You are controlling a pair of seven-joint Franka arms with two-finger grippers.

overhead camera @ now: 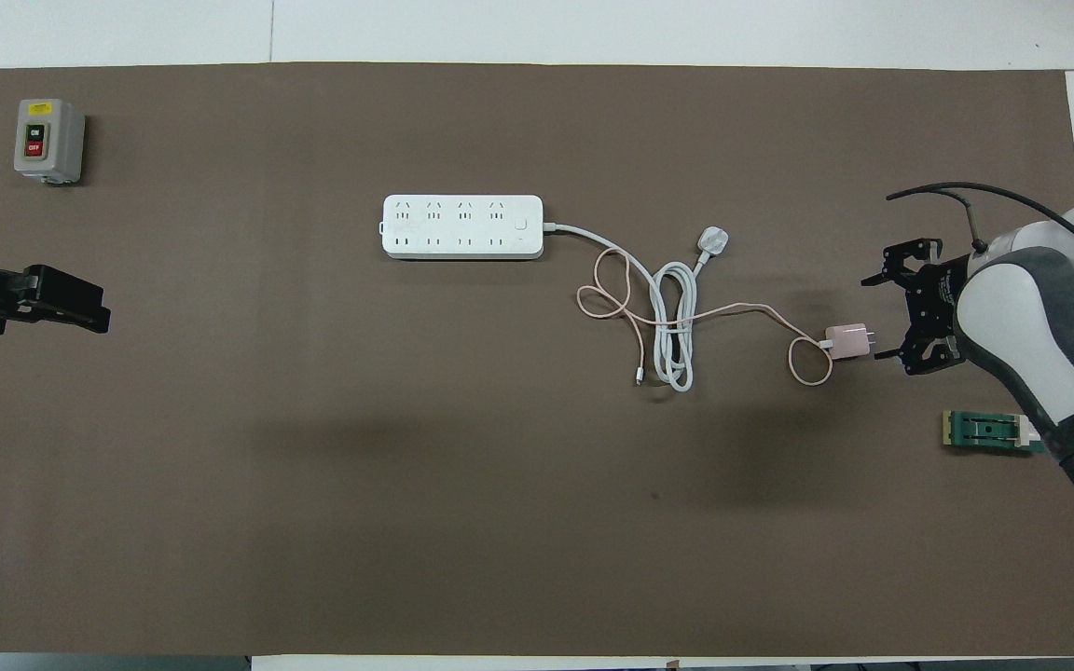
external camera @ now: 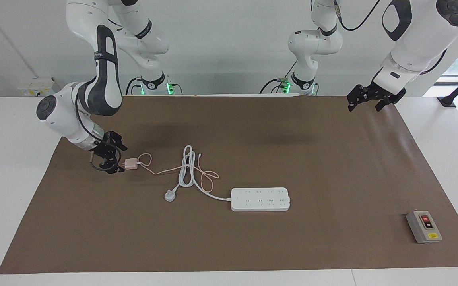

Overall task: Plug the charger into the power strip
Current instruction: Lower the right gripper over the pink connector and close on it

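Facing view: high, across the table, looking at the robots. Overhead view: steeply down from above the robots' end. Both are distant and share the brown mat (external camera: 253, 238) (overhead camera: 313, 522), with the power strip (external camera: 260, 199) (overhead camera: 461, 226) near its middle, half a turn apart.

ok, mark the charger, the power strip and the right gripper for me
charger (external camera: 131, 163), facing view, pink cube body.
power strip (overhead camera: 462, 226), overhead view, middle of socket face.
right gripper (external camera: 114, 157), facing view, between its open fingertips, beside the charger.
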